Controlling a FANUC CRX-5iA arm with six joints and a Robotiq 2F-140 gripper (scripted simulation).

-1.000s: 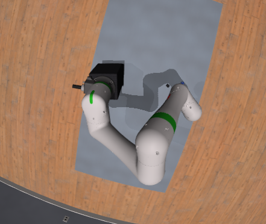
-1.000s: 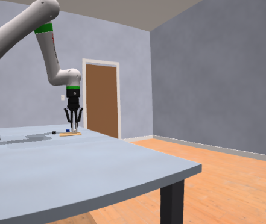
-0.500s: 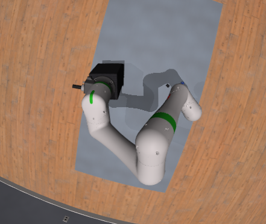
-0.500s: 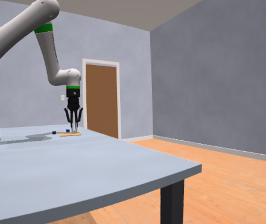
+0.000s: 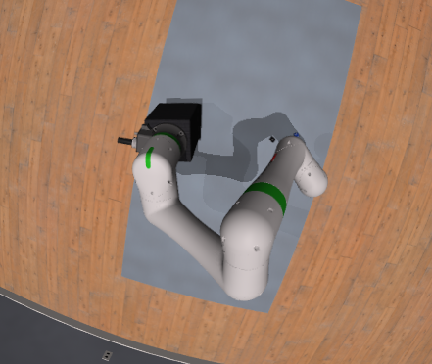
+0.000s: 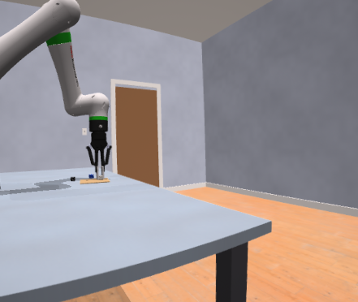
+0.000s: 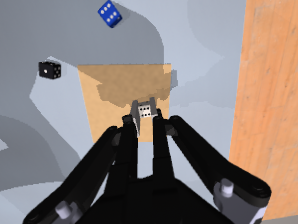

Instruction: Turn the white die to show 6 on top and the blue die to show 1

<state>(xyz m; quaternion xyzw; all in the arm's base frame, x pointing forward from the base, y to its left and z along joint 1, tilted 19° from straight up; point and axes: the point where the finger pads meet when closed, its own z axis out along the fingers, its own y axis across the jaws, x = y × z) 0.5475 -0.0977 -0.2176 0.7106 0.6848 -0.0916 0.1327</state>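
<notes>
The white die (image 7: pixel 145 109) is being pinched by the nearly closed gripper (image 7: pixel 145 120) over the mat (image 7: pixel 120 82), a six-pip face being shown only in the wrist view. In the top view it is being hidden by the arm (image 5: pixel 266 191).

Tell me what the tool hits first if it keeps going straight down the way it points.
Most likely the tan mat: the tool, shut on the white die, points straight down at it, and that die would touch first.

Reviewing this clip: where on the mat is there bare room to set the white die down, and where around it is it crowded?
The gripper holds the white die over the tan mat. No other die lies on the mat, so its far part, beyond the die, is bare. Off its far left corner the table is more crowded: the black die and the blue die lie there.
</notes>
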